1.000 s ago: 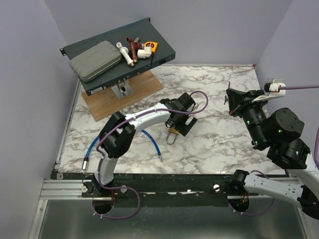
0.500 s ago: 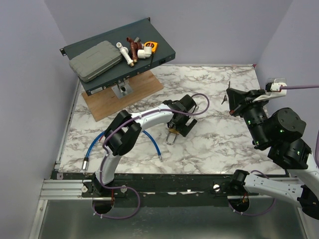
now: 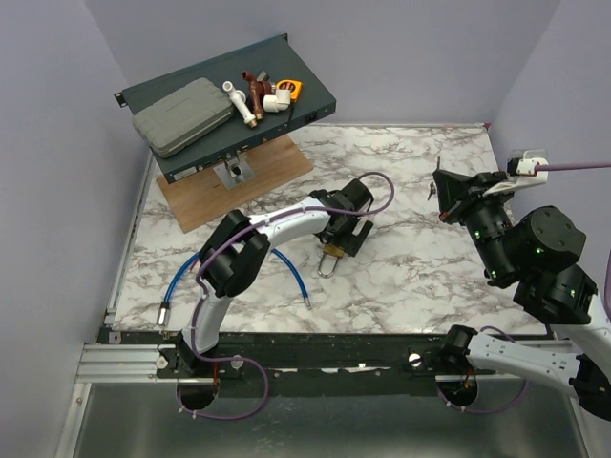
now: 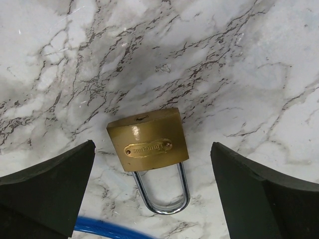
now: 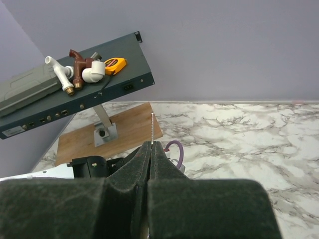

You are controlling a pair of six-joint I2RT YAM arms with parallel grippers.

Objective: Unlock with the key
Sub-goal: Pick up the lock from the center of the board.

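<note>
A brass padlock [image 4: 148, 139] with a silver shackle [image 4: 162, 196] lies flat on the marble table, shackle toward the near edge. My left gripper [image 4: 153, 147] hovers over it, open wide, with one finger on each side and neither touching it. From above, the padlock [image 3: 332, 258] sits just under the left gripper [image 3: 346, 232]. My right gripper [image 5: 151, 144] is raised at the right side, shut on the key [image 5: 151, 127], whose thin silver blade sticks out past the fingertips. In the top view the key [image 3: 437, 174] is a small sliver at the right gripper [image 3: 439, 194].
A dark rack unit [image 3: 286, 119] on a stand over a wooden board [image 3: 272, 172] at the back left carries a grey case [image 3: 181, 116], pipe fittings [image 3: 250, 98] and a tape measure [image 3: 289, 89]. A blue cable [image 3: 286, 265] lies left of the padlock.
The left arm's elbow has shifted slightly right while its open gripper stays over the padlock. The right arm and the key have not moved.
</note>
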